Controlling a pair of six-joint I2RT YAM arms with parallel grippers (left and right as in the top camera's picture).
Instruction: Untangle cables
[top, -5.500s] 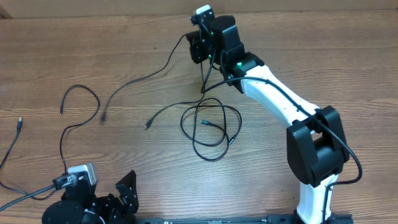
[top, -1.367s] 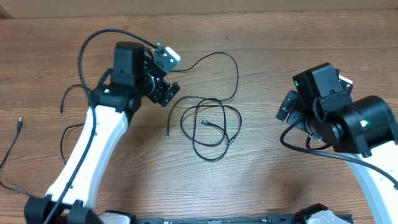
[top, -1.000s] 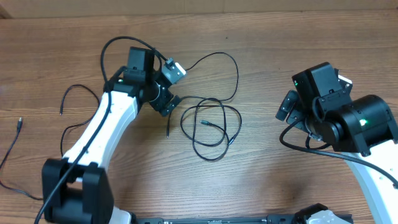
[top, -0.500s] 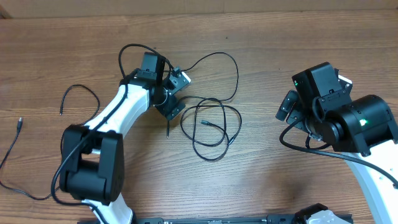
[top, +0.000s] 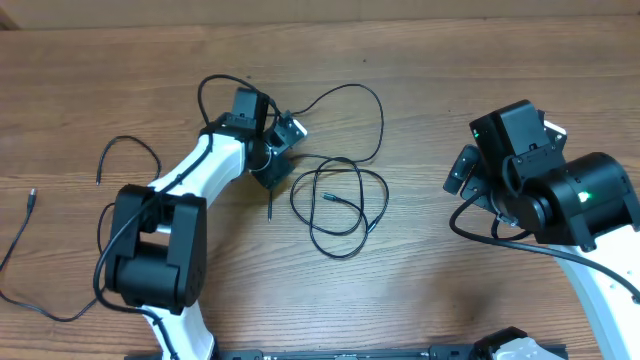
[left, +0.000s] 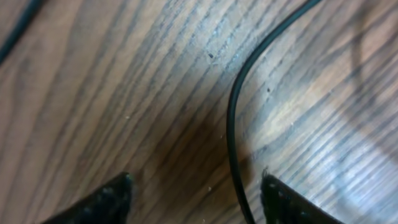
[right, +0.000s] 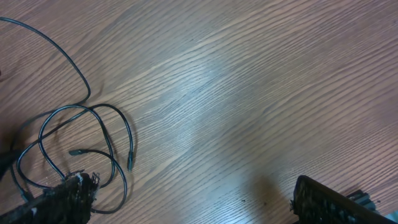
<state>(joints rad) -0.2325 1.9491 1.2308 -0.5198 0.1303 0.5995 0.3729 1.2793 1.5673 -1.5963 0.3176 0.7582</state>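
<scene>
Several thin black cables lie on the wooden table. A tangled coil (top: 345, 203) sits in the middle, also seen at the left of the right wrist view as a coil (right: 127, 140). A long strand (top: 382, 115) arches from the coil toward my left gripper (top: 272, 165). In the left wrist view that strand (left: 229, 124) runs down between the two fingertips of my left gripper (left: 196, 199), close to the right fingertip (left: 280, 199); the jaws stand apart on either side of it. My right gripper (right: 196, 202) hangs wide open over bare wood, right of the coil.
Another loose cable (top: 128, 139) curls at the left, and one with a plug tip (top: 32, 197) lies by the table's left edge. The left arm's own thicker cable (top: 205, 90) loops above its wrist. The right arm's bulk (top: 560, 195) stands at the right.
My left arm reached in toward the long strand and settled beside the coil. Its jaws have come closer together around the strand. The right arm has moved off to the right and its gripper has opened.
</scene>
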